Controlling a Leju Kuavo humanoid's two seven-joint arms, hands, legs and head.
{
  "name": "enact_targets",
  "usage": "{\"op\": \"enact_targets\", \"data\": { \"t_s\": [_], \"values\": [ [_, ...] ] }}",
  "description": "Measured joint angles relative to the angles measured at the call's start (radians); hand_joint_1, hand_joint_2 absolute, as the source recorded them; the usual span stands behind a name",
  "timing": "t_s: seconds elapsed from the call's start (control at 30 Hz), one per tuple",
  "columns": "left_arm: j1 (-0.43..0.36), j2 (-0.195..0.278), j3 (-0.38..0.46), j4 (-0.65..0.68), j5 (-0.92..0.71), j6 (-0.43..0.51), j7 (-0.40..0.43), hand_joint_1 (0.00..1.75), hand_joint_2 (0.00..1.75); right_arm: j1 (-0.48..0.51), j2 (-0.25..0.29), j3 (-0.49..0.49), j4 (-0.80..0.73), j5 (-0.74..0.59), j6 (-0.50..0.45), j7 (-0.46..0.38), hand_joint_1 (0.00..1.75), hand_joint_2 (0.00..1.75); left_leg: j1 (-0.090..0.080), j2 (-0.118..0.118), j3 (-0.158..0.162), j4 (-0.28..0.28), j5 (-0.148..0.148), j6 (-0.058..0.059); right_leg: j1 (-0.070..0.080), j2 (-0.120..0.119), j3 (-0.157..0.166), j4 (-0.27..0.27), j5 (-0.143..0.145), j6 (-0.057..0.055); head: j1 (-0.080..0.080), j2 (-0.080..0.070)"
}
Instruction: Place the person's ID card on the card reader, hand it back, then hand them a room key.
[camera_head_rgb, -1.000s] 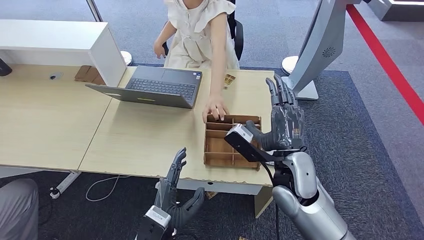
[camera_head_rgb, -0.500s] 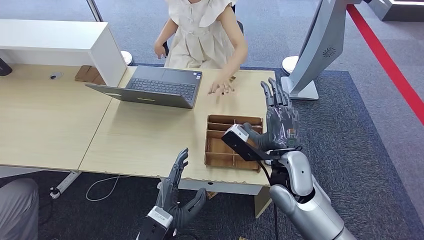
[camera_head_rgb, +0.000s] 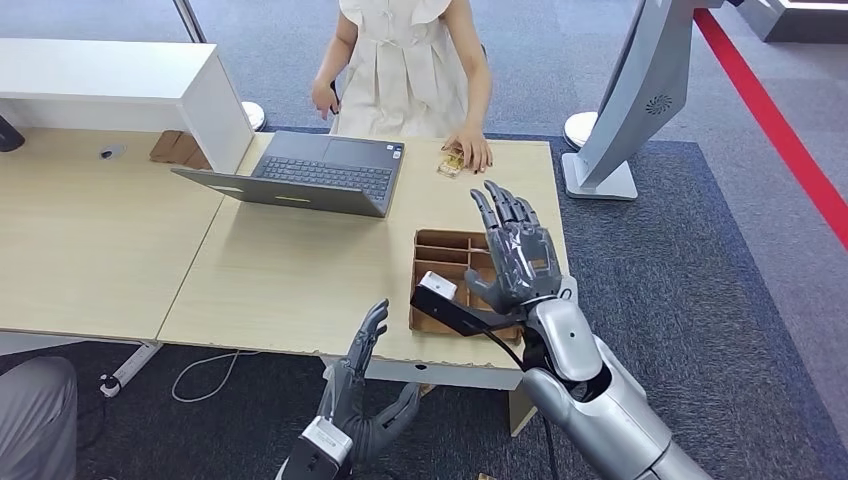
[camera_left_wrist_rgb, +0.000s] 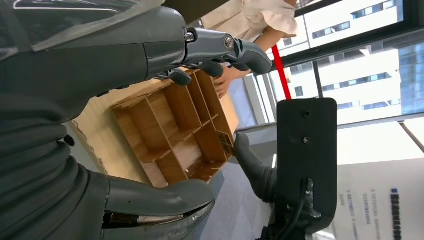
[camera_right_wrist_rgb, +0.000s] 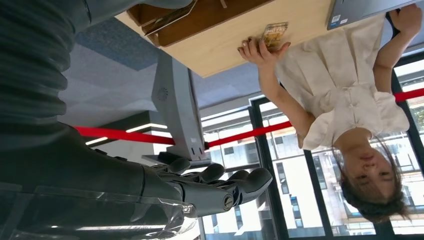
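Card (camera_head_rgb: 455, 162), gold-patterned, under person's fingers (camera_head_rgb: 474, 152)

Empty right robot hand (camera_head_rgb: 517, 252) above wooden tray (camera_head_rgb: 437, 262).

desk (camera_head_rgb: 290, 270): laptop (camera_head_rgb: 310, 175), wooden divided tray (camera_head_rgb: 445, 285), card (camera_head_rgb: 454, 162).

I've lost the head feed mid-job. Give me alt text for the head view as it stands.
The right hand hovers open above the wooden divided tray near the table's front edge, holding nothing. Across the table, a person's hand rests on a small card beside an open laptop. The left hand is held up open in front of the table's near edge.
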Motion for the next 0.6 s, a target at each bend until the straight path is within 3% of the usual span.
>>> {"op": "enact_targets", "data": {
  "t_s": [0.33, 0.6],
  "values": [
    [-0.001, -0.001, -0.001, 0.004, 0.000, 0.009, -0.003, 0.00, 1.75, -0.050, 0.034, 0.048, 0.112, -0.048, -0.002, -0.025, 0.00, 1.75, 0.000, 0.000, 0.000, 0.000, 0.000, 0.000, 0.000, 0.000, 0.000, 0.000, 0.000, 0.000, 0.000, 0.000],
    [-0.003, -0.005, -0.001, 0.015, 0.004, -0.005, -0.019, 0.00, 1.75, -0.083, 0.046, 0.083, 0.190, -0.010, 0.018, -0.013, 0.00, 1.75, 0.000, 0.000, 0.000, 0.000, 0.000, 0.000, 0.000, 0.000, 0.000, 0.000, 0.000, 0.000, 0.000, 0.000]
  ]
}}
